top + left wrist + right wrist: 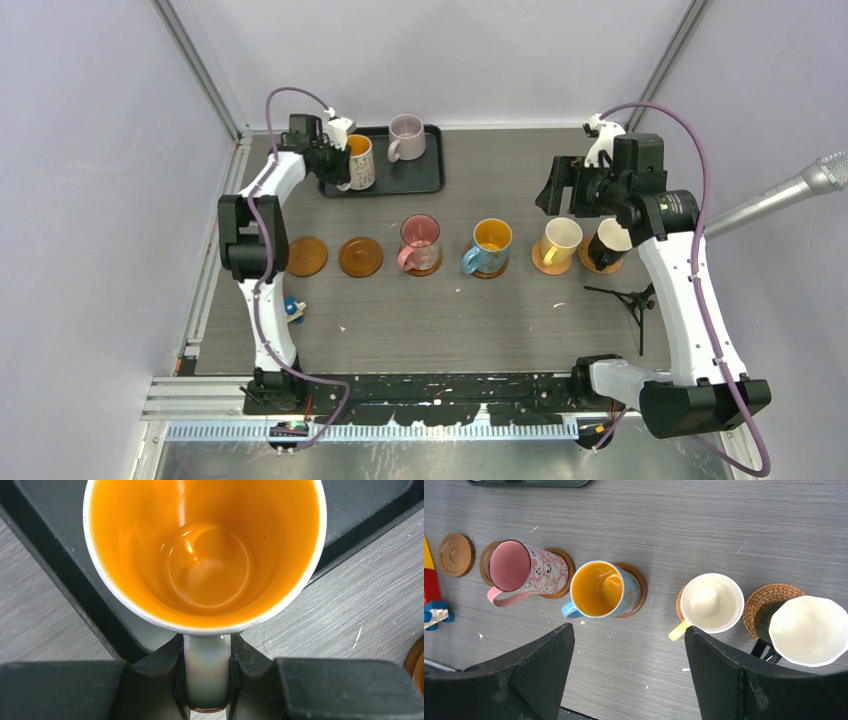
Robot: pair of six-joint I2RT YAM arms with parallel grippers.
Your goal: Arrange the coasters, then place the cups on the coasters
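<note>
Grey tabletop (450,310); white mug (205,555), orange inside, handle (206,667) pinched in left gripper (335,158), maybe above tray (45,510).

I count six cups from here: one white cup (361,165), one lilac cup (406,137), one pink cup (419,240), one blue cup (490,245), one cream-yellow cup (560,238) and one black cup (610,245).

I make it six coasters too. Two are bare, the first bare coaster (306,256) and the second bare coaster (360,257). Four sit under cups: the pink cup's coaster (565,560), the blue cup's coaster (640,582), the cream-yellow cup's coaster (680,600) and the black cup's coaster (764,597).

Beyond those I see one black tray (420,180), one toy block (293,310), one tripod (630,298) and one microphone (800,190).
</note>
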